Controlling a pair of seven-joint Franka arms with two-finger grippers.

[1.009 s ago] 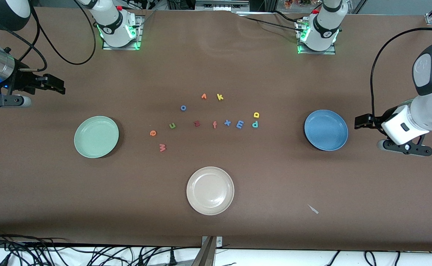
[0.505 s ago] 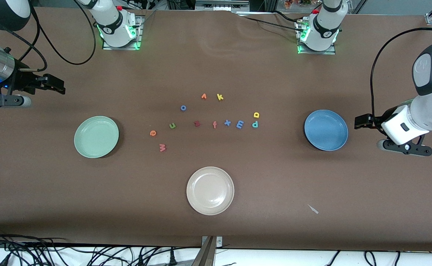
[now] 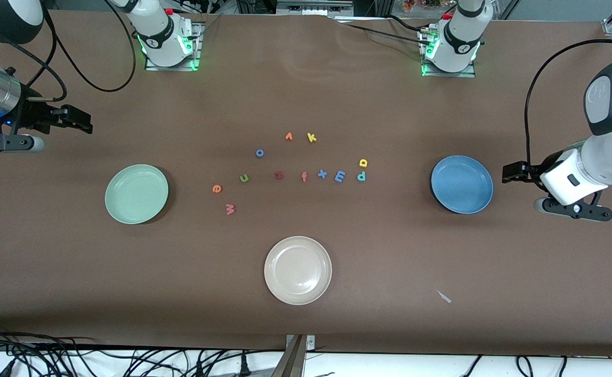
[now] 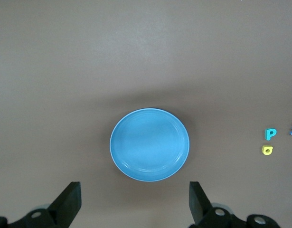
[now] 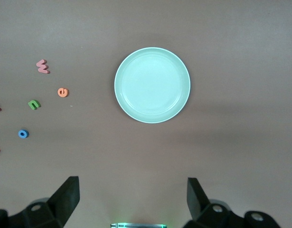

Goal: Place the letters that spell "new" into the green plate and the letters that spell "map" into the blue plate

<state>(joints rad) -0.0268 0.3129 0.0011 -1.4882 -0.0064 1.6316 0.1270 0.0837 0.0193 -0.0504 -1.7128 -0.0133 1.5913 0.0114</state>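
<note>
Both your grippers hang wide and empty: left gripper (image 3: 510, 173) at its table end beside the blue plate (image 3: 461, 184), right gripper (image 3: 78, 119) near the green plate (image 3: 136, 193). Each looks parked by its own plate, probably to split the work. Mid-table, n (image 3: 243, 178), e (image 3: 216, 189), w (image 3: 230, 209) lie toward green; m (image 3: 340, 176), a (image 3: 363, 163), p (image 3: 361, 177) toward blue.

The left arm's black two-finger gripper (image 3: 506, 173) hangs at the right edge of the front view, fingers (image 4: 70, 203) spread wide. The right arm's black two-finger gripper (image 3: 87, 124) hangs at the upper left edge, fingers (image 5: 67, 195) likewise wide apart and holding nothing.
</note>
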